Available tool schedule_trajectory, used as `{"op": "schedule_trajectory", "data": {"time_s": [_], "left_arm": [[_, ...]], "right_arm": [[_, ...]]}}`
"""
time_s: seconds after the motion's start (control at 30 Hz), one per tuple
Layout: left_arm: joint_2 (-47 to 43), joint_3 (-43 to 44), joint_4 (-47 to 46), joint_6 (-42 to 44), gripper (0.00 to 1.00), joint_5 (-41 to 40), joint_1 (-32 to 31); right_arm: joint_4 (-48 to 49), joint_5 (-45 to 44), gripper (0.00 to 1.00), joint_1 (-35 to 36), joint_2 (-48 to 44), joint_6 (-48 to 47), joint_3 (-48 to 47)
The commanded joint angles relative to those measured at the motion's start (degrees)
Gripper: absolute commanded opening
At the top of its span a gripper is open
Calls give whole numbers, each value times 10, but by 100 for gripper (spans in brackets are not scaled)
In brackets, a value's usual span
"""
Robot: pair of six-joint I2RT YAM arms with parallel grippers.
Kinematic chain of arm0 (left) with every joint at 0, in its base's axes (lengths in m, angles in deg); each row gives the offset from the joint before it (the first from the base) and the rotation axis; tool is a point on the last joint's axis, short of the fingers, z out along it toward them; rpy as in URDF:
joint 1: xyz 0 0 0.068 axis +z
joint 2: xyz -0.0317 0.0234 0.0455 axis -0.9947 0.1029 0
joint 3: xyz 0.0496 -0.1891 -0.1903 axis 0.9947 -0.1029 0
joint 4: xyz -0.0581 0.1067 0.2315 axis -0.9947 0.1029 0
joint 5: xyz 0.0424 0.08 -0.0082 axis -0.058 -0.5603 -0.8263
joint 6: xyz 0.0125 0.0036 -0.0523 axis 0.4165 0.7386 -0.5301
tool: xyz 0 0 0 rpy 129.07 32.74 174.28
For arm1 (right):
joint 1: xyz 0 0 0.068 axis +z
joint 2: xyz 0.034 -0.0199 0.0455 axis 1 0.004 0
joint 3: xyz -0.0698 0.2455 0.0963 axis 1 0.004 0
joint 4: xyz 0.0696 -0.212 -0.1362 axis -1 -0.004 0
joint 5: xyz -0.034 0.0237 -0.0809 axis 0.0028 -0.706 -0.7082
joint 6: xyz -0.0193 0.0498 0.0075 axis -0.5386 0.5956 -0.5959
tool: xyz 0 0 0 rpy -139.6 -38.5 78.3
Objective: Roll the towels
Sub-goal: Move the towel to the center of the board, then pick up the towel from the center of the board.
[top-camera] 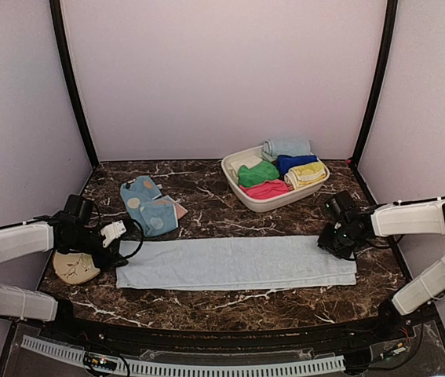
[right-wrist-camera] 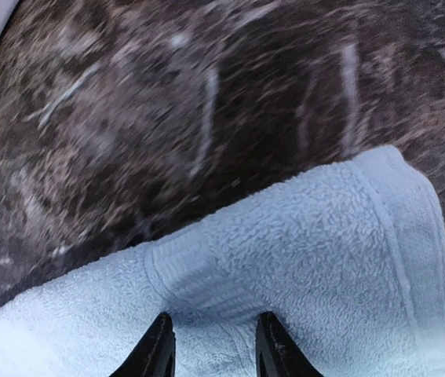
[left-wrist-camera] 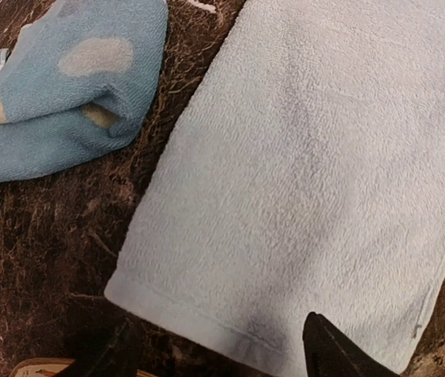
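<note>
Pale towel (top-camera: 234, 263) is laid out flat in a long strip, the spotted towel (top-camera: 150, 206) crumpled behind it. Its right end is pinched by the right gripper (right-wrist-camera: 213, 330); the left gripper (left-wrist-camera: 214, 334) is spread open. Rolling should be started tight, edges square.

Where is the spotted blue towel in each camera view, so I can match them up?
Top external: the spotted towel lies left of centre, just behind the left end of the pale blue towel.
Left wrist: crumpled in the upper left corner.
Right wrist: not in view.
Shared landmark: the pale blue towel, seen in all three views.
</note>
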Motion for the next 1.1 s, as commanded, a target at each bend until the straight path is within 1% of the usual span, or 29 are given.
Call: {"op": "schedule_trajectory", "data": {"time_s": [0.0,0.07,0.2,0.37,0.47,0.6,0.77,0.9,0.97,1.07], "left_arm": [[0,18,11,-46,78,86,-11],[4,30,21,-61,82,113,-12],[20,53,26,-73,81,123,-12],[24,77,37,-82,80,139,-30],[38,73,23,-79,80,129,-46],[85,68,-12,-78,79,95,-49],[143,67,-43,-77,77,21,-49],[153,57,-48,-73,76,-3,-49],[137,51,-46,-73,76,4,-49],[107,44,-38,-70,77,26,-48]], "right_arm": [[-38,-43,37,-65,0,-30,3],[-44,-38,37,-80,9,-51,-19],[-68,-17,44,-79,20,-88,-65],[-125,-20,53,-83,-26,-110,-107],[-144,-17,62,-105,-63,-113,-104],[-147,0,66,-156,-80,-130,-75],[-123,27,66,-199,-78,-137,-43],[-106,40,65,-227,-46,-153,-39],[-116,34,58,-227,-33,-163,-61],[-117,49,47,-227,-53,-161,-85]]}}
